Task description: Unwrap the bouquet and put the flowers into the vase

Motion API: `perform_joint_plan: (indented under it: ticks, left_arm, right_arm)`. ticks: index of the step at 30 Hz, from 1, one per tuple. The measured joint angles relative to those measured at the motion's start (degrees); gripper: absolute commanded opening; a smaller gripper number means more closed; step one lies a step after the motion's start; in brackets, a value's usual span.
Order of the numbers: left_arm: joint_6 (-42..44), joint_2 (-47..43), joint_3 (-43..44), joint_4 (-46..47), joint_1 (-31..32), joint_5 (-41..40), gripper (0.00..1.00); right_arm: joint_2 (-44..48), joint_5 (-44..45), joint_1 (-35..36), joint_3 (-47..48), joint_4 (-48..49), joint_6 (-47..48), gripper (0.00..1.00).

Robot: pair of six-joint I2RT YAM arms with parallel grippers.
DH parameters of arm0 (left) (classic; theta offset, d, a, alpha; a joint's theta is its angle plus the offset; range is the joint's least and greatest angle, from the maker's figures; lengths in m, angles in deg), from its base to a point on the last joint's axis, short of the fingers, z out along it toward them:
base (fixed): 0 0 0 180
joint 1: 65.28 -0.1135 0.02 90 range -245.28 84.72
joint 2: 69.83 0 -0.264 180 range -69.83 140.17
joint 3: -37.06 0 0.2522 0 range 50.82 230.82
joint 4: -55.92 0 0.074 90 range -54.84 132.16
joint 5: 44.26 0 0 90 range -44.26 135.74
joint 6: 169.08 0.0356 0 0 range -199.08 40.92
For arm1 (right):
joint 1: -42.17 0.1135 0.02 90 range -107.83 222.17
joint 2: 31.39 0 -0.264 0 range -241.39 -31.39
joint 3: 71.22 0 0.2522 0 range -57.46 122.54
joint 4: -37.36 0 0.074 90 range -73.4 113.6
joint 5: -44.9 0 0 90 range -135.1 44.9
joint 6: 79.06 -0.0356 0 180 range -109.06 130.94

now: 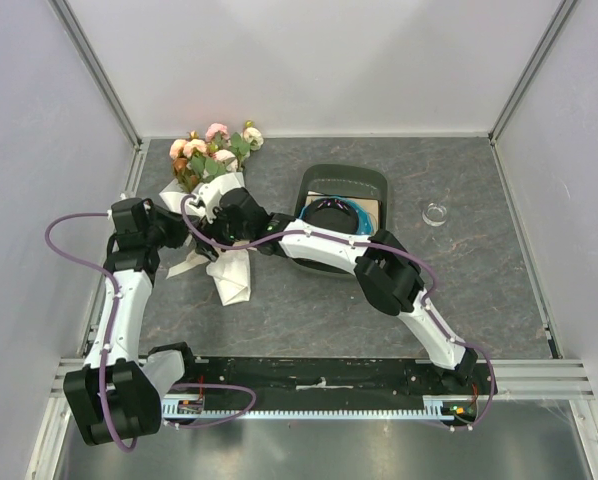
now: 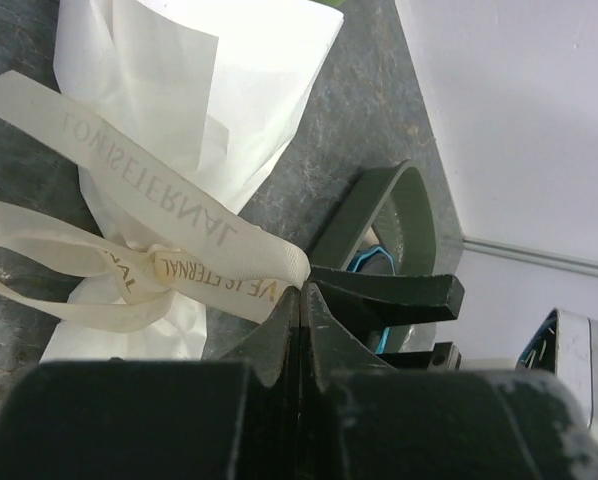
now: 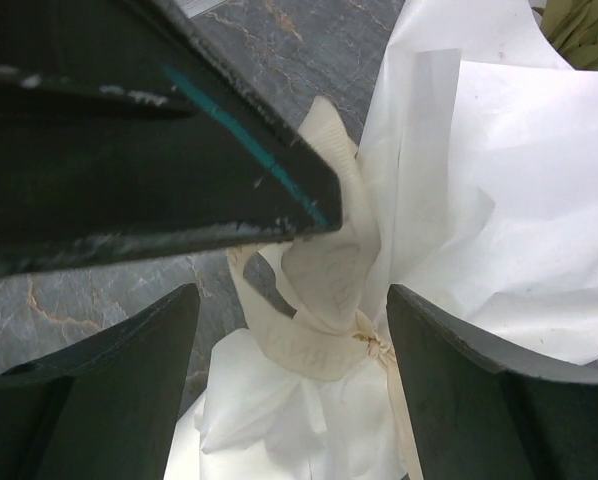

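White paper wraps the bouquet [image 1: 211, 170], lying at far left; the vase [image 1: 436, 213] stands well apart, far right. The left gripper [image 2: 301, 292] is clamped on a loop of the ribbon [image 2: 159, 240], the right gripper [image 3: 294, 300] spread wide astride the knot [image 3: 364, 345].

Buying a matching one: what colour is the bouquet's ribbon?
Cream ribbon with faint grey lettering, clearest in the left wrist view.

The right gripper [image 3: 291, 300] is hanging with its two dark fingers [image 3: 109, 390] spread wide, one at each lower corner. In the gap between them, a cream ribbon [image 3: 329, 290] is cinching white wrapping paper [image 3: 519, 200] in a knot. A dark bar [image 3: 129, 150] with a teal stripe is slanting in from the upper left, its tip overlapping the ribbon. Grey marbled tabletop [image 3: 279, 40] is showing behind, and green leaves [image 3: 584, 30] are peeking in at top right.
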Motion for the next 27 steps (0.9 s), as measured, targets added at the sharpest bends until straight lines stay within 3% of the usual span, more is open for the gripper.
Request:
perform_joint_plan:
  ticks: [4, 6, 7, 8, 9, 11, 12, 15, 19, 22, 23, 26, 27]
  left_arm:
    - [0.3, 0.1, 0.1, -0.4, 0.3, 0.5, 0.02]
    - [0.4, 0.1, 0.3, -0.4, 0.3, 0.5, 0.02]
    - [0.5, 0.1, 0.5, -0.3, 0.3, 0.5, 0.02]
    - [0.5, 0.1, 0.5, -0.3, 0.3, 0.5, 0.02]
    - [0.6, 0.1, 0.6, -0.4, 0.3, 0.6, 0.02]
    - [1.0, 0.1, 0.7, -1.0, 0.6, 1.1, 0.02]
    - [1.3, 0.2, 0.8, -1.2, 0.6, 1.2, 0.05]
    - [4.0, 1.1, 2.6, -1.9, 0.6, 2.3, 0.34]
    - [8.1, 4.0, 6.6, -1.9, 0.4, 4.2, 0.37]
    - [9.6, 8.0, 9.9, -1.0, -1.7, 8.8, 0.33]
    - [9.6, 9.2, 10.3, 0.2, -2.8, 10.8, 0.18]
    - [9.4, 13.3, 10.8, 3.8, -5.1, 16.2, 0.03]
    - [9.3, 15.2, 11.3, 5.0, -5.1, 17.7, 0.02]
  right_arm:
    - [-1.2, 2.0, 0.2, 1.4, 0.2, -1.7, 0.73]
    - [-1.2, 2.9, 0.3, 1.6, 0.6, -2.5, 0.63]
    - [-1.2, 3.5, 0.3, 1.7, 0.7, -3.2, 0.47]
    - [-1.2, 3.6, 0.3, 1.8, 0.7, -3.3, 0.39]
    - [-1.2, 4.2, 0.3, 1.9, 1.3, -4.3, 0.24]
    - [-1.2, 5.2, 0.3, 2.0, 2.6, -5.2, 0.12]
    - [-1.2, 5.4, 0.3, 2.0, 3.2, -5.5, 0.00]
    - [-1.2, 6.2, 0.3, 1.8, 4.6, -7.0, 0.00]
    - [0.3, 6.8, 0.3, -1.4, 6.7, -8.5, 0.00]
    - [1.6, 6.9, 0.3, -4.2, 8.3, -9.3, 0.00]
    - [2.1, 6.9, 0.3, -5.0, 8.7, -9.5, 0.00]
    - [3.0, 6.7, 0.3, -6.8, 9.9, -9.9, 0.00]
    - [3.3, 6.7, 0.3, -7.3, 10.3, -10.0, 0.00]
